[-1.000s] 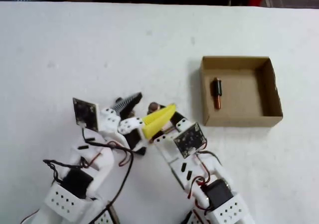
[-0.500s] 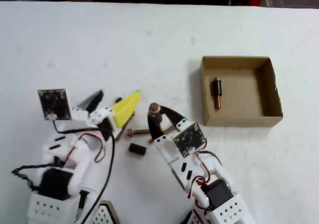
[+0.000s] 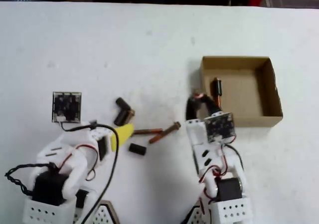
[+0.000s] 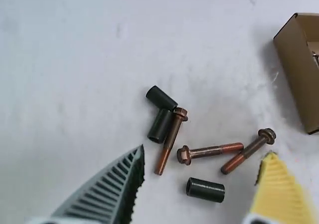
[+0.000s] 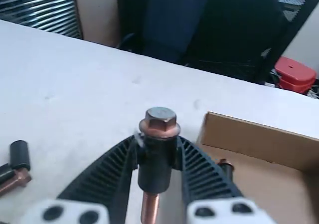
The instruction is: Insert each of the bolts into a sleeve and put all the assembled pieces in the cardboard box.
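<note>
Right fingers (image 5: 117,166): clamped tight on the black sleeve of one assembled piece, ribbed pads on both sides, no gap seen.
Held piece (image 5: 159,120): upright, bolt head on top of the sleeve, copper shank sticking out below.
Right gripper (image 3: 199,104): just beside the cardboard box (image 3: 249,120), at the wall nearest the loose parts. Looked to be on the table side, not yet over the opening.
Box contents: one finished piece (image 3: 217,92) lay flat inside, close to that same wall.
Left fingers (image 4: 114,189): spread wide, holding nothing.
Left gripper (image 4: 204,153): above the loose parts, which sat between the grey and yellow fingers in the wrist view.
Loose bolts: three on the table (image 3: 149,44); two (image 4: 209,151) (image 4: 247,149) lay nearly end to end, and the third (image 4: 170,140) was touching a sleeve.
Loose sleeves: three; two (image 4: 161,97) (image 4: 160,125) were together by that third bolt, and one (image 4: 205,190) sat apart near the fingers.
Stage (my read): drop-off of the second piece, three assemblies left.
Risk 1: shank hung low, so a flat carry across could catch the box wall and shove the box.
Risk 2: grip was on the sleeve only, so tilting before release could let the bolt slide out.
Risk 3: opening while short of the wall would put the piece on the table.
Risk 4: left pick in a tight cluster could pinch a bolt and sleeve together.
</note>
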Controlling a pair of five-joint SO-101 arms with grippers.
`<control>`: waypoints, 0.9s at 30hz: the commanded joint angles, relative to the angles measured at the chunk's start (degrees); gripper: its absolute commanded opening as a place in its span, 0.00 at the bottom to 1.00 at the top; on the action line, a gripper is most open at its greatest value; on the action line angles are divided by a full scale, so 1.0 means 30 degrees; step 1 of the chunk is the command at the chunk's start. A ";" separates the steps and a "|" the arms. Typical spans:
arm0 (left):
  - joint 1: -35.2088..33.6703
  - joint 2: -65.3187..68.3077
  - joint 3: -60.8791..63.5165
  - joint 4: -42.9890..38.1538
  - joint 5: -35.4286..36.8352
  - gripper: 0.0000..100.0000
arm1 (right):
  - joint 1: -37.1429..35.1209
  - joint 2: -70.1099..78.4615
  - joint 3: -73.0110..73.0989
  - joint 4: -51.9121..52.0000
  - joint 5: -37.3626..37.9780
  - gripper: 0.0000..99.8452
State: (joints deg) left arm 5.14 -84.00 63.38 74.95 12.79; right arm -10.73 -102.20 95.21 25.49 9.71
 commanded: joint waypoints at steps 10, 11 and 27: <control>-0.3179 -0.0161 0.2520 -0.3487 -0.4073 0.04 | 0.2711 -0.0161 -0.7707 0.9978 0.0381 0.02; -0.3355 -0.0161 0.3048 -0.4044 -0.4103 0.04 | 0.2652 -0.0132 -0.8586 1.0623 0.0850 0.02; -0.5319 -0.0161 0.6476 -0.4806 -0.4190 0.02 | 0.3326 1.4432 -1.8051 1.2879 0.3429 0.02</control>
State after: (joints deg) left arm -10.24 -83.82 82.81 62.11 0.92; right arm -2.81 -68.62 48.97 64.00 19.38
